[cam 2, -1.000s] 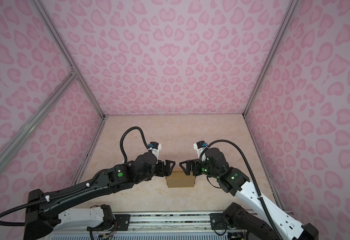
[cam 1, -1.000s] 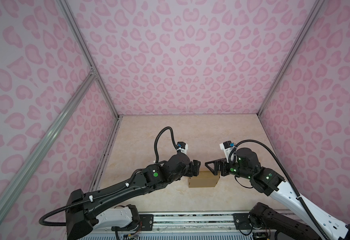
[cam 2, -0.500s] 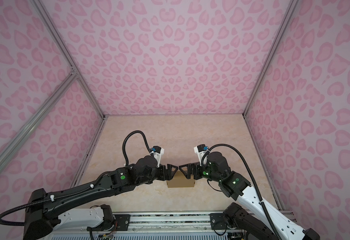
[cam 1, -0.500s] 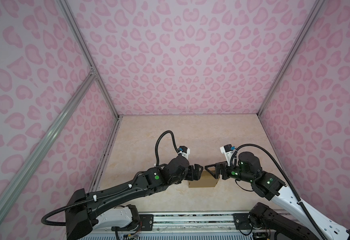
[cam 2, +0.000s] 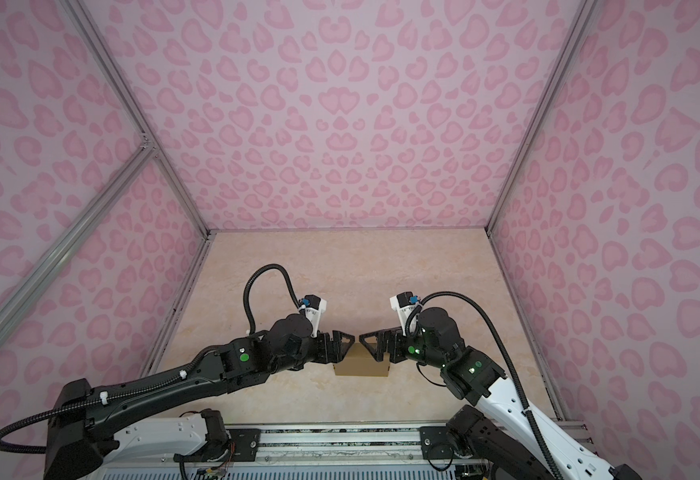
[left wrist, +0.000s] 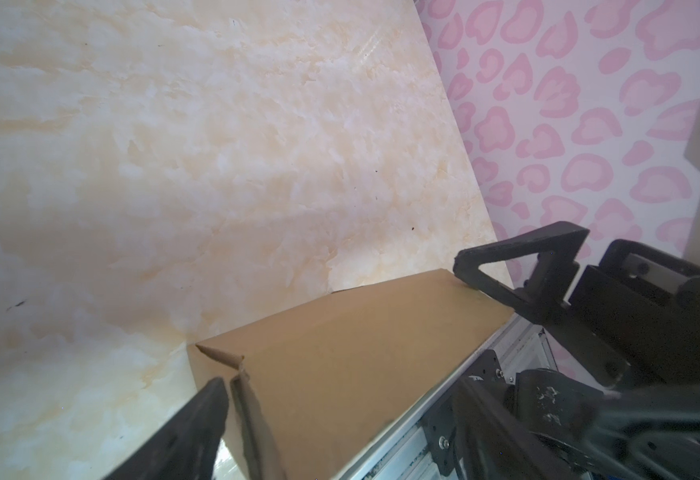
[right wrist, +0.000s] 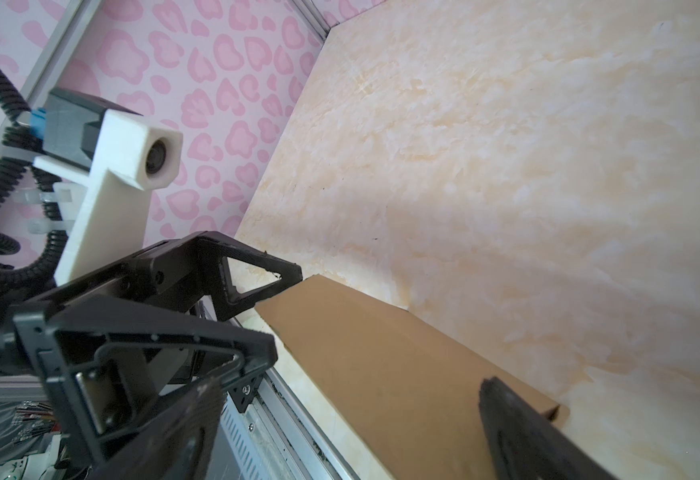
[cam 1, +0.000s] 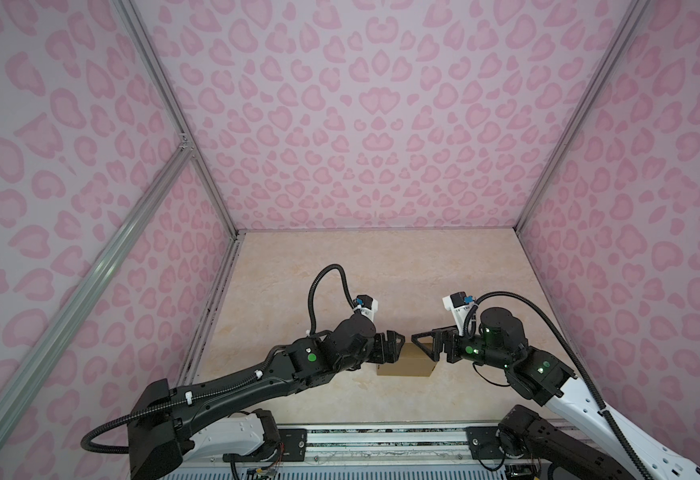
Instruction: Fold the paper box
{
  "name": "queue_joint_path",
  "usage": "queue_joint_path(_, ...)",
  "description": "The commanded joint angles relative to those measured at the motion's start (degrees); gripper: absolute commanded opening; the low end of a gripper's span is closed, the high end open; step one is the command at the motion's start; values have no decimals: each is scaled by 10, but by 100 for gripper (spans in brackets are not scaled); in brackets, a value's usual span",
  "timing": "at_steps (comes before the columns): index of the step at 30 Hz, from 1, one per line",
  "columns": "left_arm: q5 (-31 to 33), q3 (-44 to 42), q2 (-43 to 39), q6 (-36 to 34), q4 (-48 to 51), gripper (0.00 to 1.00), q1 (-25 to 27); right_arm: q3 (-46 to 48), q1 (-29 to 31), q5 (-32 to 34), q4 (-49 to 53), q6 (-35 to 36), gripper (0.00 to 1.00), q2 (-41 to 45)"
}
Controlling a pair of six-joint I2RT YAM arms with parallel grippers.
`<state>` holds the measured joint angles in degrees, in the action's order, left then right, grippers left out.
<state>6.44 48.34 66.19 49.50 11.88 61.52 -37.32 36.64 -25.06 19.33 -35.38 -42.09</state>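
Both grippers, left gripper and right gripper, are hovering spread apart over the box, risking crushing or sliding it if pressing unevenly.

In both top views the two pincers hide the ends of the small brown cardboard paper box. The left wrist view's edge cuts off its near corner.
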Motion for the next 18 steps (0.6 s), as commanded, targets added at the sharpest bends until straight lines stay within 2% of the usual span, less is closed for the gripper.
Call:
queue_joint_path(1,-3,-3,-10,8,-20,88,0,-10,-2,0,1,5,98,7)
queue_joint_path(7,0,5,-36,3,-19,88,-5,-13,-4,-15,-17,-7,98,11)
queue_joint_path(18,-52,-40,-47,16,-83,88,-6,17,-4,-44,-32,-37,97,37)
